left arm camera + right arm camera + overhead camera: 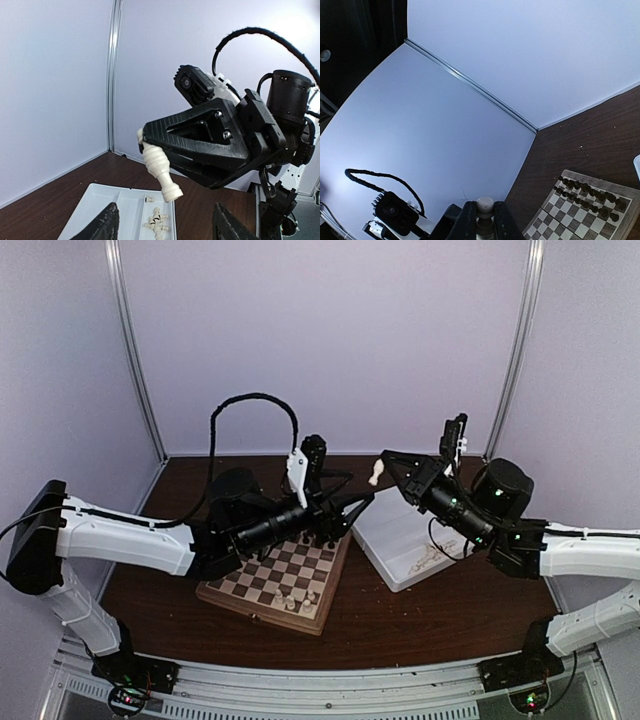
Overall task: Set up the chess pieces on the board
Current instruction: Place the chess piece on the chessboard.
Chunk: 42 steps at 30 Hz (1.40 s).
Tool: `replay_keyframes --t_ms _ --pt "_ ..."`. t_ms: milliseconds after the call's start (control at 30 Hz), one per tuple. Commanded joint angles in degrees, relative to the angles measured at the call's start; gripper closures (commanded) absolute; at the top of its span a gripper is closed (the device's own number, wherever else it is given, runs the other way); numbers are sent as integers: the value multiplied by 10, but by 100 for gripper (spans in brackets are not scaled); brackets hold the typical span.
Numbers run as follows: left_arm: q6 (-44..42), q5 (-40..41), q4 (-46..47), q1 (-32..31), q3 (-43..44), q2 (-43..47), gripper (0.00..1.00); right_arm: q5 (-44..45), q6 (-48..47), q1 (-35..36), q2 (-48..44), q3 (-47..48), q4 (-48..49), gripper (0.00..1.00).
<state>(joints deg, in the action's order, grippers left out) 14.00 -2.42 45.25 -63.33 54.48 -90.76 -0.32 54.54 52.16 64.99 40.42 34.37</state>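
My right gripper [385, 464] is raised above the table between board and tray, shut on one cream chess piece [376, 473]. In the left wrist view that piece [159, 167] hangs tilted from the black fingers [200, 137], base pointing down to the right. The right wrist view shows its round head [485, 204] pinched between the fingertips. My left gripper [167, 231] is open and empty, a little below the piece. The board [262, 602] lies under the left arm with a few cream pieces [286, 596] near its front and dark pieces [590, 193] along the far rows.
A white tray [385, 525] sits right of the board; its compartments hold several loose cream pieces [158, 223]. White walls close in the back and both sides. The left arm's black cable [250, 400] loops up above the board.
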Motion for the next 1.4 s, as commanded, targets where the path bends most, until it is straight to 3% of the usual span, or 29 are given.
replay_keyframes --t_ms 0,267,733,900,1067,1267,1367 --pt "-54 12 61 -7 -1 -9 37 82 12 29 2 27 -1 86" --pt "-77 65 45 -14 5 -7 42 90 29 43 22 33 14 86" --pt "-88 74 39 -14 12 -10 49 86 74 49 47 28 56 85" --pt "-93 75 34 -14 13 -8 62 83 81 51 54 28 64 85" --pt "-93 78 34 -14 8 -3 66 82 84 55 62 27 68 85" --pt "-97 80 31 -14 5 2 83 81 88 57 71 27 79 85" --pt "-96 91 39 -14 -3 7 99 84 89 58 73 27 78 85"
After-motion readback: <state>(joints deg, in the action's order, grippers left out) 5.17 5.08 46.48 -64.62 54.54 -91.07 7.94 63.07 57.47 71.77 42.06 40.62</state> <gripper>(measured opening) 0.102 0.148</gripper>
